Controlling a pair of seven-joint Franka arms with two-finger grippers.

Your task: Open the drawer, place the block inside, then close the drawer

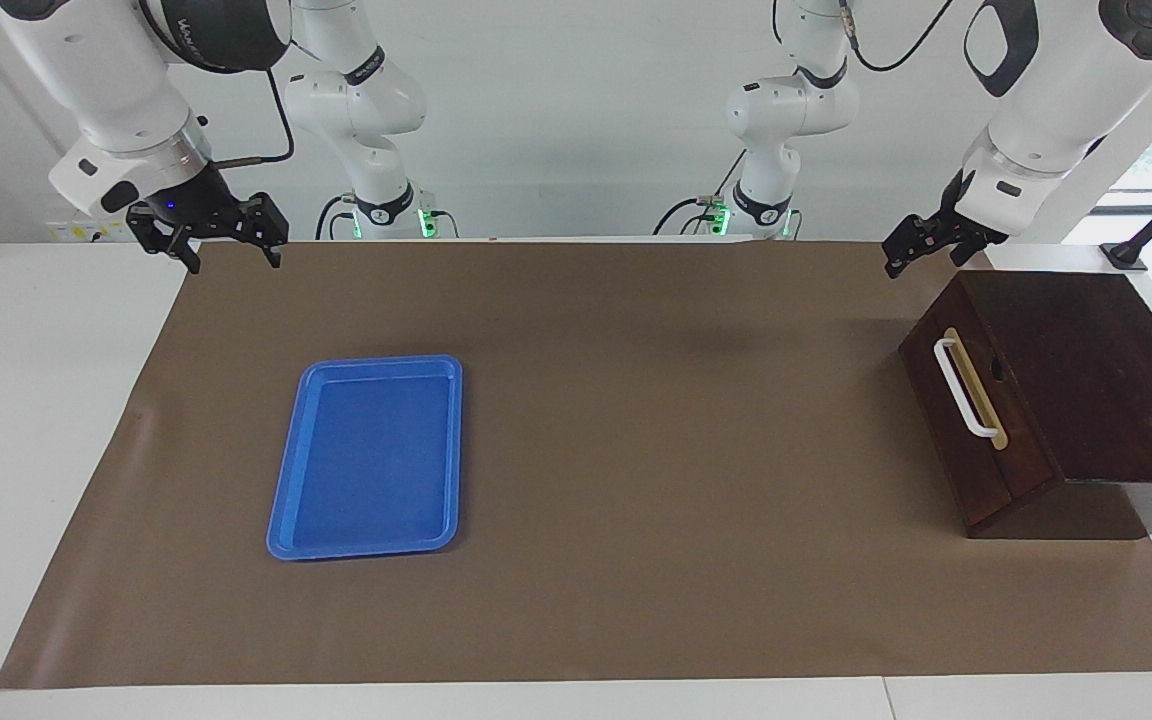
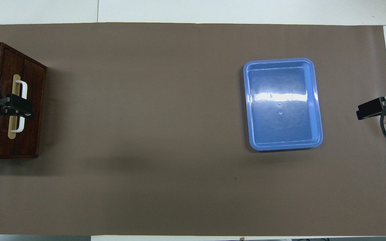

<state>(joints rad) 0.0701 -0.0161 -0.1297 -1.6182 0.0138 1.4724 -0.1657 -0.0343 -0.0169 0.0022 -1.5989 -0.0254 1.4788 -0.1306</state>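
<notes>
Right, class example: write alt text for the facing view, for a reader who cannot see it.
A dark wooden box with a closed drawer and white handle sits at the left arm's end of a brown mat. An empty blue tray lies toward the right arm's end. The left gripper and right gripper hang open near the robots; no block shows.

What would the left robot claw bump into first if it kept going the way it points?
Probably the brown paper mat beside the dark wooden box. The open left gripper hangs in the air, pointing down and toward the table's middle. Depth is unclear, so it might reach the closed drawer's white bar handle instead.
</notes>
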